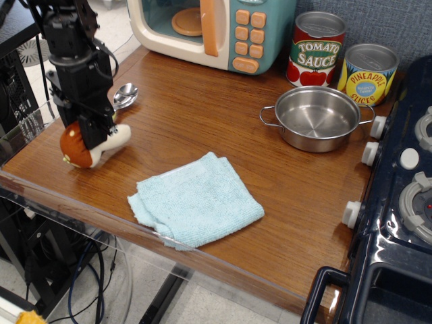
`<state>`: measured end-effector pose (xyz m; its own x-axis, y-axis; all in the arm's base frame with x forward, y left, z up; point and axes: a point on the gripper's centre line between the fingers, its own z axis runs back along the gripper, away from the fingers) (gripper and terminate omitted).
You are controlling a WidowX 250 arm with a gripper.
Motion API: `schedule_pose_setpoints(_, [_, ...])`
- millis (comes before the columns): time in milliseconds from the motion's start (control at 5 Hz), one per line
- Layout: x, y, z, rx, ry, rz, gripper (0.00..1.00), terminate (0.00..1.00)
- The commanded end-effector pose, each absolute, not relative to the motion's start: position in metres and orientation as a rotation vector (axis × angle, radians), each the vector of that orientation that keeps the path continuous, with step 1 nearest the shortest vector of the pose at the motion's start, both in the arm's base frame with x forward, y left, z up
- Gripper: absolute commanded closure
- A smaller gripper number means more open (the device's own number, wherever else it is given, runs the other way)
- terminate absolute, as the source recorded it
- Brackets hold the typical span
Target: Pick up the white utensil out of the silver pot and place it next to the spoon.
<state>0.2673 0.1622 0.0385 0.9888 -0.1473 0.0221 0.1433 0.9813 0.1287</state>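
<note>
the black end effector [90, 132] is seen at the far left of the wooden bench [202, 121], lowered from above and clamped on the white utensil [91, 146]. the white utensil is a plush mushroom, with its brown-orange cap pointing to the left near edge and its white stem pointing right; it is held low at the bench surface, though contact with the bench cannot be confirmed. the spoon [125, 94] is largely hidden behind the arm: its shiny metal bowl is visible just beyond the end effector, and only a small tip of the lime-green handle shows at the left of the cap. the white utensil is therefore placed directly over or against the spoon's handle, and which of the two cannot be told. the silver pot [317, 118] stands well apart on the right side of the bench, upright, with nothing inside it. behind the pot, a tomato sauce can [317, 48] and a pineapple slices can [367, 73] are set side by side against the far wall. a toy microwave [212, 28] occupies the far edge at centre. a folded light blue cloth [194, 199] lies near the front edge, between the white utensil and the pot. a dark toy stove [405, 202] with white knobs adjoins the bench on the right.
</note>
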Motion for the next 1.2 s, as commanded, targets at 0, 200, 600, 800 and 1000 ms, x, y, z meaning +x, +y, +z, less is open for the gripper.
schedule_pose_setpoints(0, [0.255,0.161,0.048,0.165,-0.013,-0.021,0.00,0.00])
schedule_pose_setpoints(200, [0.255,0.162,0.049,0.170,-0.009,-0.018,0.00,0.00])
schedule_pose_setpoints(600, [0.262,0.157,0.073,0.141,-0.078,-0.021,0.00,0.00])
schedule_pose_setpoints(800, [0.272,0.149,0.098,0.090,-0.137,-0.026,0.00,0.00])
schedule_pose_setpoints(1000, [0.275,0.144,0.125,0.092,-0.182,-0.047,0.00,0.00])
